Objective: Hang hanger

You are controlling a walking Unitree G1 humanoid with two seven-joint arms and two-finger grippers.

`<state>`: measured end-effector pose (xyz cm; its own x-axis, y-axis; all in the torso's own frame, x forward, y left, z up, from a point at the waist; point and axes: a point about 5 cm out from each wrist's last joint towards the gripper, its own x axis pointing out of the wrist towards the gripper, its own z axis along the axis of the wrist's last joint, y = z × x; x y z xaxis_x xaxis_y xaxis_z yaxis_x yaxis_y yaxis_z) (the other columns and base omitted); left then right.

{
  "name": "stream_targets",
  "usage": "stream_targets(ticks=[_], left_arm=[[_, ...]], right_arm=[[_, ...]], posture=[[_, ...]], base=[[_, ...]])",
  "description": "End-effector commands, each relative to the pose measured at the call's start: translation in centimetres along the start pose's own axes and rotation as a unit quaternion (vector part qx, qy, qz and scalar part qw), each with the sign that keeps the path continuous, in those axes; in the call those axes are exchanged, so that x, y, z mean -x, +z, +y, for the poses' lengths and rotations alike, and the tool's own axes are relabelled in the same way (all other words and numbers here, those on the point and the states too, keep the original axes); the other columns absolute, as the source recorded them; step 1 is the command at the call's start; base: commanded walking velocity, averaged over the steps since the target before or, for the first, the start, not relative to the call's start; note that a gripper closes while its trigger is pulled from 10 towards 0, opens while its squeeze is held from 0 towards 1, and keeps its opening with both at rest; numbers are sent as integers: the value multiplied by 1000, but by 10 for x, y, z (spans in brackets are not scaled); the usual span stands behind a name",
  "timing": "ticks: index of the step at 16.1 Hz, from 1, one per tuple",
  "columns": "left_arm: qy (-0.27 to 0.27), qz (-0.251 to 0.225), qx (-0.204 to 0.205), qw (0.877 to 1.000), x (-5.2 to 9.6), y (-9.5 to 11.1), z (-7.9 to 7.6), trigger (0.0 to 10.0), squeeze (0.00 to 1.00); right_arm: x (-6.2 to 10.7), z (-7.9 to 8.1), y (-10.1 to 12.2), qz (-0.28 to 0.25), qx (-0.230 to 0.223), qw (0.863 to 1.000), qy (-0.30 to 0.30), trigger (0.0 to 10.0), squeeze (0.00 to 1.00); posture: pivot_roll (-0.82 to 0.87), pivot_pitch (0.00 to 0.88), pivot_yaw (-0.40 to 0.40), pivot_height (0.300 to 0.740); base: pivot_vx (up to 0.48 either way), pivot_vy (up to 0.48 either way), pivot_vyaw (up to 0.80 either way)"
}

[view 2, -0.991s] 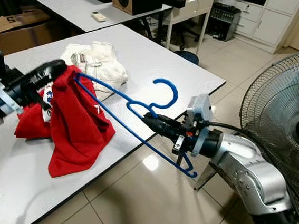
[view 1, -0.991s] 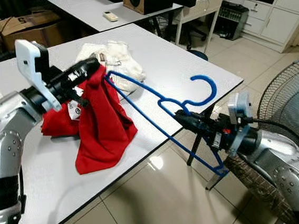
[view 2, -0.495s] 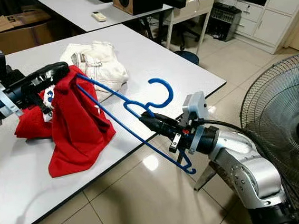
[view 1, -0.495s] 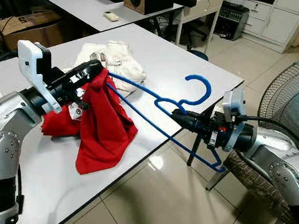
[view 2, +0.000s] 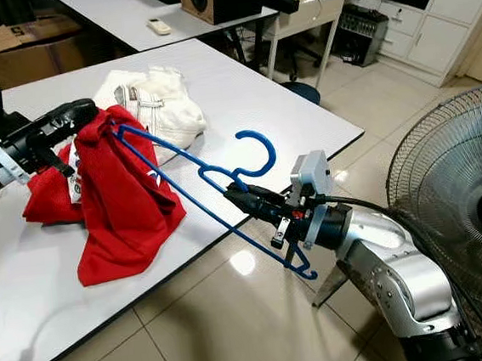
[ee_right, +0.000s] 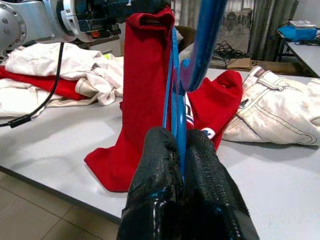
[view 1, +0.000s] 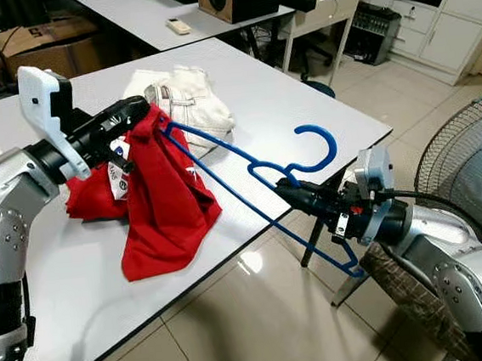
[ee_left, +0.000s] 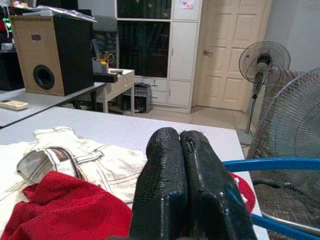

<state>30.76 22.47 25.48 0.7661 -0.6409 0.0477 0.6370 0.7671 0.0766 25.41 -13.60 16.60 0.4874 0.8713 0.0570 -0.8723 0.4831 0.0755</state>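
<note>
Blue hanger [view 1: 257, 175] | right gripper [view 1: 289, 195] jaws clamped on it | left gripper [view 1: 136, 114] jaws pinch red shirt [view 1: 162, 201] beside hanger's tip (shirt not on yet) | hanging not done

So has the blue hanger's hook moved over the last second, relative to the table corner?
Barely. The blue hanger, held by the right gripper, has hardly moved: its hook still sits over the white table near the corner.

The smooth blue plastic hanger [view 1: 257, 166] looks glossy. The soft red cloth garment [view 1: 162, 201] is matt. The white worktop [view 1: 286, 112] is smooth; the tiled floor [view 1: 255, 324] shines.
</note>
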Motion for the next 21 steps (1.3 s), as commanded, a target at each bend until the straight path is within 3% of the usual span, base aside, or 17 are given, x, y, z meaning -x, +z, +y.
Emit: stream_targets(ticks=[1,7,11,15,17,19,21], left_arm=[[-8,-8,-7,1000,0,6,-1,0,0],[-18,-5,-4,1000,-1,4,-4,0,0],[-76,-2,10,997,-11,-1,-27,0,0],[-86,-17,27,996,-22,-4,-43,0,0],[-45,-39,25,998,-26,-10,-44,0,0],[62,-40,-16,997,-22,-8,-18,0,0],[84,-70,-17,994,-12,6,-8,0,0]], right_arm=[[3,-1,5,-3,17,1000,-5,10000,0],[2,-1,6,-3,23,1000,-1,10000,0],[-2,-3,6,1,24,1000,9,10000,0],[-7,-5,-1,18,17,1000,14,10000,0],[-7,-21,-28,115,40,991,-58,10000,0],[3,-25,-28,108,24,989,-101,10000,0],[13,-13,-23,88,20,994,-69,10000,0]], posture=[[-32,0,-80,740],[-29,0,-85,740],[-24,0,-93,740],[-16,0,-97,740],[-16,0,-105,740],[-20,0,-103,740],[-27,0,-95,740]], base=[[0,0,0],[0,0,0],[0,0,0],[0,0,0],[0,0,0],[0,0,0],[0,0,0]])
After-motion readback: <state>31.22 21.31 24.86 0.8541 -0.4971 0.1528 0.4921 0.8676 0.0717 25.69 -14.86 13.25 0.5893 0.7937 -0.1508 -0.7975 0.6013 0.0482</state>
